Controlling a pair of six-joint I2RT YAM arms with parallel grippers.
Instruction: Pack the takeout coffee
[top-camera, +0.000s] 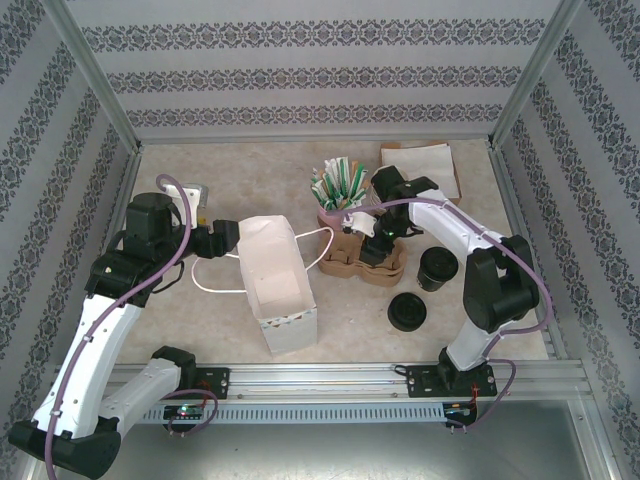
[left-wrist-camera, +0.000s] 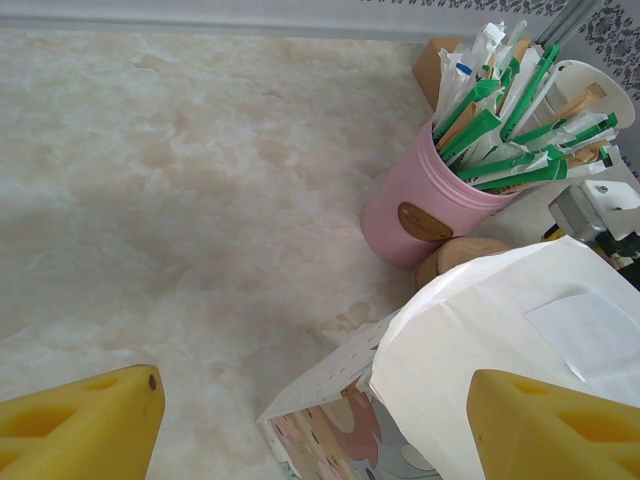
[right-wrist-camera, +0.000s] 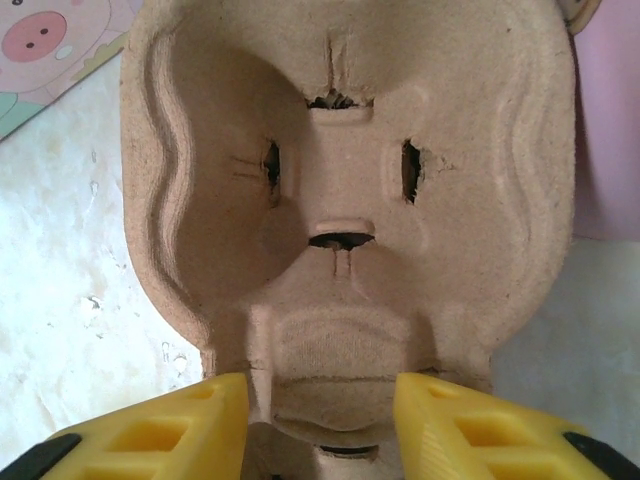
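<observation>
right gripper (right-wrist-camera: 320, 385) open astride carrier (right-wrist-camera: 340, 200), left gripper (left-wrist-camera: 315, 378) open at bag (left-wrist-camera: 500, 320); i fear nudging carrier topples coffee (top-camera: 437, 268) just right.

No lettering is legible (oval label (left-wrist-camera: 425, 222) on the pink jar (left-wrist-camera: 400, 195) blurs).

– What are the 2 arms built like?
– The left arm (top-camera: 95, 350) and right arm (top-camera: 450, 225) have white links and black joints. A purple cable (top-camera: 188, 225) trails back from each hand.
– And the hands?
– The left hand (top-camera: 230, 238) and right hand (top-camera: 372, 245) are black. Their fingers (right-wrist-camera: 160, 435) are yellow, with blocky hollows and black at the outer corners.
</observation>
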